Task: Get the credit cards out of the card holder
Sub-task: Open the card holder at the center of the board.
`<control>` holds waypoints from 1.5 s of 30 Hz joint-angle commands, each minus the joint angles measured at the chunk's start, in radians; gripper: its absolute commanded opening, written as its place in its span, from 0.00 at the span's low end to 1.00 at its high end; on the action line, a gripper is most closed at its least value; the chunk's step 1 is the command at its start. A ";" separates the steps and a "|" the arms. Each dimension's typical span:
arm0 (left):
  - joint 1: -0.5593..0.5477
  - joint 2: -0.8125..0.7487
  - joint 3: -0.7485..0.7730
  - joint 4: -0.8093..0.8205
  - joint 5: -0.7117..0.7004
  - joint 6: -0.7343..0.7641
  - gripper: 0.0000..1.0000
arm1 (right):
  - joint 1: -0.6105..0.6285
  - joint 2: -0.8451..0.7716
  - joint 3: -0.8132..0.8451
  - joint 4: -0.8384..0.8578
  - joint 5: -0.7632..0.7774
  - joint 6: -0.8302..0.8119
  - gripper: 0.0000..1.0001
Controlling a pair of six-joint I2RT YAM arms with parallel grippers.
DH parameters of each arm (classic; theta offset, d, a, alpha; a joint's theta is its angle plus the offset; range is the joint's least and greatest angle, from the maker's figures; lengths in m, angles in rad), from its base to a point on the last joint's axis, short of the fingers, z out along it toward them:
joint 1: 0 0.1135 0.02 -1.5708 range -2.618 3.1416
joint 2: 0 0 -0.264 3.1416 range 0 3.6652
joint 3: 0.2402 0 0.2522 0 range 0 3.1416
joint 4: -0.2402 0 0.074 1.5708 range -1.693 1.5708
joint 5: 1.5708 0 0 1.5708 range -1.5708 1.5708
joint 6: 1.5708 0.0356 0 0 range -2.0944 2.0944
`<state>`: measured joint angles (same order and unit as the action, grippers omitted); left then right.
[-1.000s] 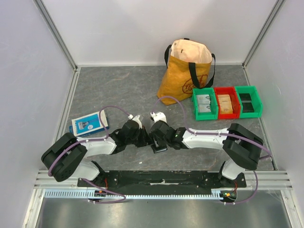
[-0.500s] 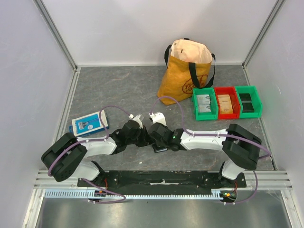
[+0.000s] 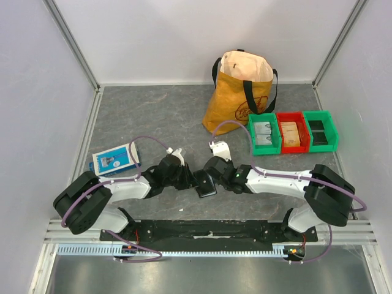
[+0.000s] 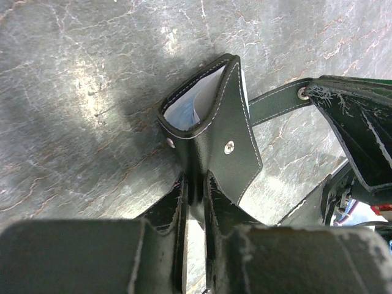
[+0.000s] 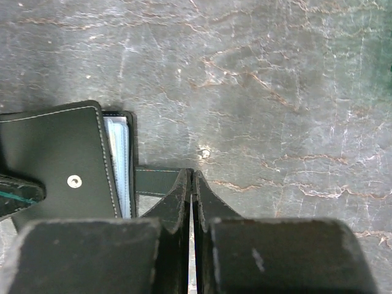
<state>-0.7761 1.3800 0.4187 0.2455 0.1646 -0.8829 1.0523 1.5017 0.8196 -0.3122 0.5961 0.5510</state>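
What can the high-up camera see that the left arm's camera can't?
Only the high-up camera shows the yellow bag, the green and red bins and the blue-and-white box. Only the left arm's camera peeks inside the pocket at the pale cards. Both show the black card holder, the left claw pinching it, and the grey table.

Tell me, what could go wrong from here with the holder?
1. The right gripper pinches only the thin tab; a pull may slip it free.
2. The left gripper clamps the holder by one edge, so pulling could twist it loose.
3. The cards sit deep inside, hard to grip.
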 commanded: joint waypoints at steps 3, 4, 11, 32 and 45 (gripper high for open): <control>-0.009 -0.002 0.071 -0.170 -0.065 0.084 0.32 | -0.072 -0.069 -0.080 0.073 -0.036 0.015 0.14; -0.009 -0.006 0.084 -0.190 -0.072 0.096 0.37 | -0.080 -0.072 -0.092 0.085 -0.050 0.017 0.16; -0.038 -0.078 0.147 -0.314 -0.128 0.151 0.80 | -0.124 -0.089 -0.160 0.174 -0.151 0.027 0.17; -0.448 0.198 0.551 -0.561 -0.542 0.444 0.89 | -0.310 -0.187 -0.382 0.450 -0.510 0.099 0.00; -0.509 0.381 0.675 -0.703 -0.795 0.374 0.88 | -0.350 -0.189 -0.413 0.484 -0.567 0.112 0.00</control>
<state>-1.2705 1.7412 1.0458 -0.4225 -0.5022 -0.4850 0.7090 1.3273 0.4210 0.1501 0.0601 0.6487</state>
